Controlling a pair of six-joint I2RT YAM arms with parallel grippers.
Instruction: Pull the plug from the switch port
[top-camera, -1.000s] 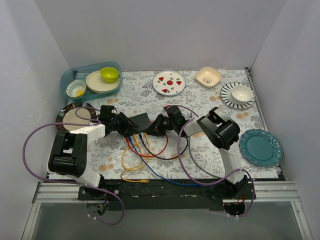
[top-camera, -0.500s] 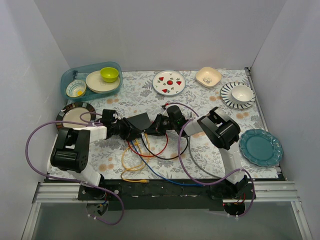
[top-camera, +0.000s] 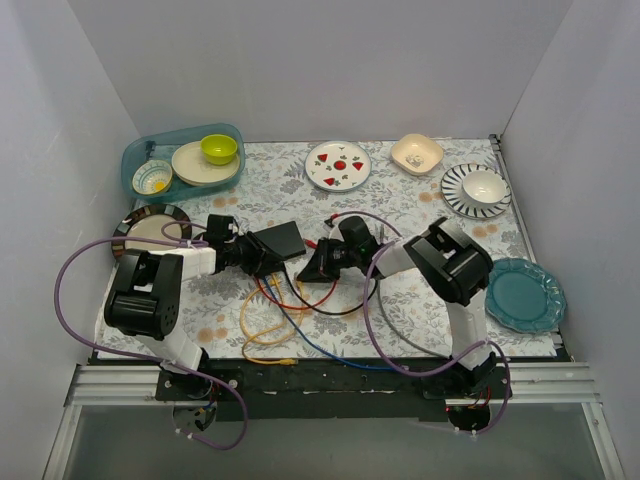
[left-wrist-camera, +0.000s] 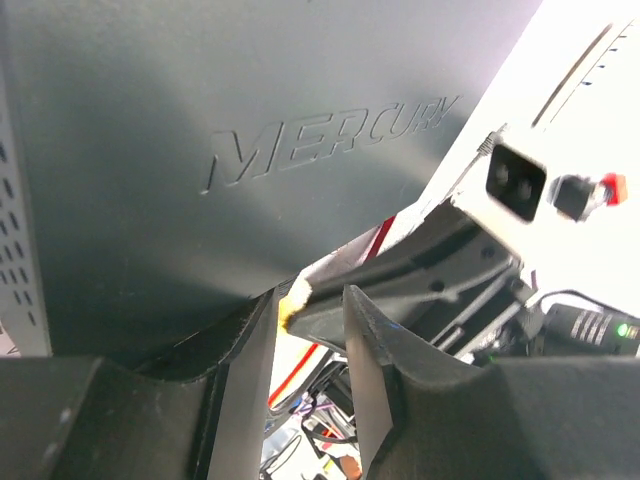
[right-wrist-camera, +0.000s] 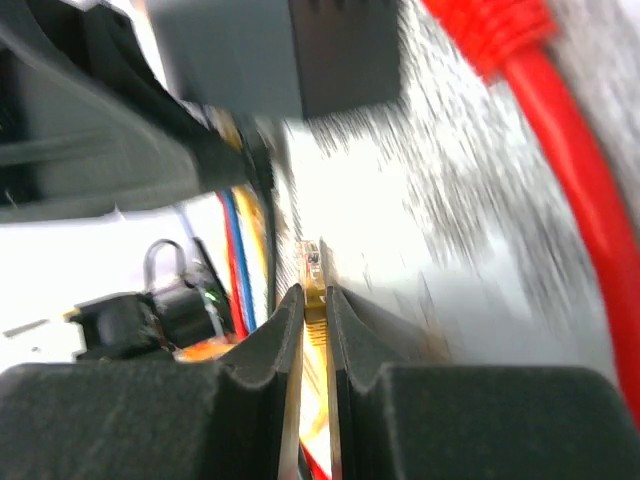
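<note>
Two claws meet near the middle of the worktop (top-camera: 400, 200), a little toward its left edge. The left claw (top-camera: 250, 257) sits at the near-left corner of the switch (top-camera: 280, 240). Its jaws stand apart, and its wrist view shows only a gap between them. One finger runs along the box's edge, though I cannot tell whether it presses there.

The switch is a flat, dark, matte box with its socket side turned toward the near edge. It looks light and stiff with a smooth top, so it would likely slide on the patterned cloth if a cable tugged it. It is best steadied by its side edges or pinned from above.

A bundle of cables (top-camera: 300, 315) — red, blue, black, yellow — spills from that side toward the near edge.

To the right, the right claw (top-camera: 318, 265) is pinched almost closed on the plug (right-wrist-camera: 312, 262). The plug's clear tip pokes just past the fingertips, apart from the switch, so I judge it already out of its port. It is small, hard plastic and its latch is probably brittle — grip the body, not the soft cord behind it.
</note>
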